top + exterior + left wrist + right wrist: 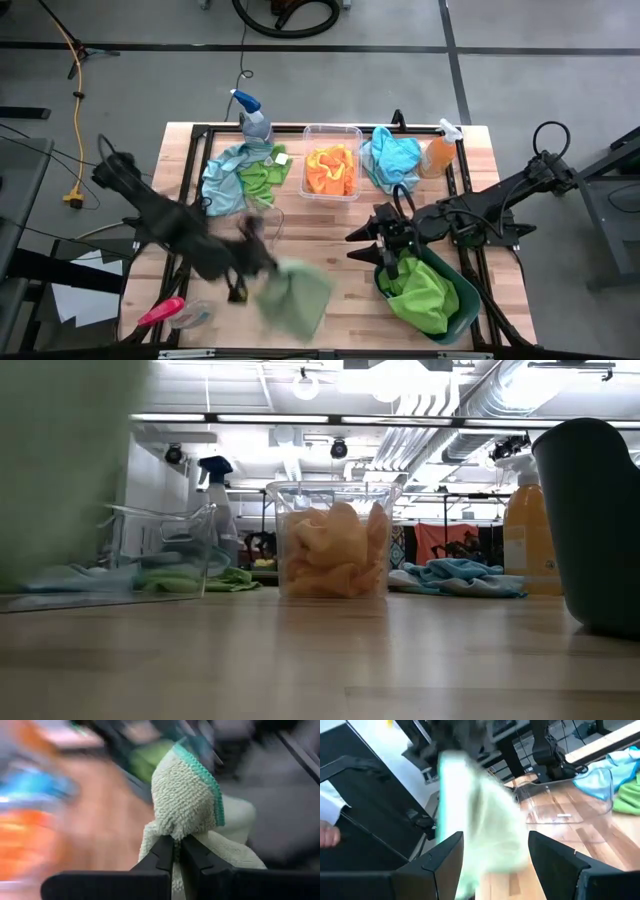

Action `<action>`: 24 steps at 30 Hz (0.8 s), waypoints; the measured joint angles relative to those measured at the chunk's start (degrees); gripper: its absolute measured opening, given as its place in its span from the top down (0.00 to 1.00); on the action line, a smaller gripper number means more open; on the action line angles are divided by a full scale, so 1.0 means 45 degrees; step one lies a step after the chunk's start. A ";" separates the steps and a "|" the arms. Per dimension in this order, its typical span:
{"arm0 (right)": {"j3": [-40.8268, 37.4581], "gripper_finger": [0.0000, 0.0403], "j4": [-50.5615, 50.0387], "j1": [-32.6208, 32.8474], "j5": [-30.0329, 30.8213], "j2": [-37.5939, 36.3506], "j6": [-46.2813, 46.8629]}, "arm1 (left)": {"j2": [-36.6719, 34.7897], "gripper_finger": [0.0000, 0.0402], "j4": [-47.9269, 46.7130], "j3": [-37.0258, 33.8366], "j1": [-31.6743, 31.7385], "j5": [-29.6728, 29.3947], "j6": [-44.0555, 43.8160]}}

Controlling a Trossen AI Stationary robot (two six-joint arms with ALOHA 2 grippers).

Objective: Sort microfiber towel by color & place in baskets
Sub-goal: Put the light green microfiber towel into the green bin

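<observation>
My left gripper (250,262) is shut on a pale green microfiber towel (295,295) with a teal hem, over the near middle of the table. In the low view this towel (60,460) is a green blur at the left. My right gripper (385,245) stands open above the dark teal basin (468,305), which holds green towels (425,290). A clear deep tub (332,135) at the far middle holds orange towels (330,170). A blue towel (392,158) lies to its right. Blue and green towels (240,175) lie piled to its left. My left gripper pinches a bunched fold of the green towel (175,834) between its two fingertips (162,855). The cloth stands up past the fingertips and drapes down on either side of them, slack. The towel is blurred in the high view.
A blue-topped spray bottle (252,115) and an orange one (440,150) stand at the far edge. A pink-handled tool (160,312) lies at the near left corner. A clear shallow dish (150,550) stands left of the tub. A person's hand (327,834) shows beyond the table.
</observation>
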 joint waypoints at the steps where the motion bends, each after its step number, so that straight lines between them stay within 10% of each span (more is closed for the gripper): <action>1: 0.0000 0.45 0.0122 0.0000 -0.0019 0.0000 -0.0131 | -0.0426 1.00 0.0046 0.0056 0.0089 -0.0859 0.0126; 13: 0.0000 0.45 0.4289 -0.0107 -0.0860 -0.0010 -0.2622 | -0.2747 1.00 0.0254 0.0077 0.1271 -0.5179 0.1395; 24: 0.2826 0.45 0.0889 -0.1711 -0.0236 0.0392 -0.5748 | -0.2808 1.00 0.0840 0.0003 0.3707 -0.1299 0.3314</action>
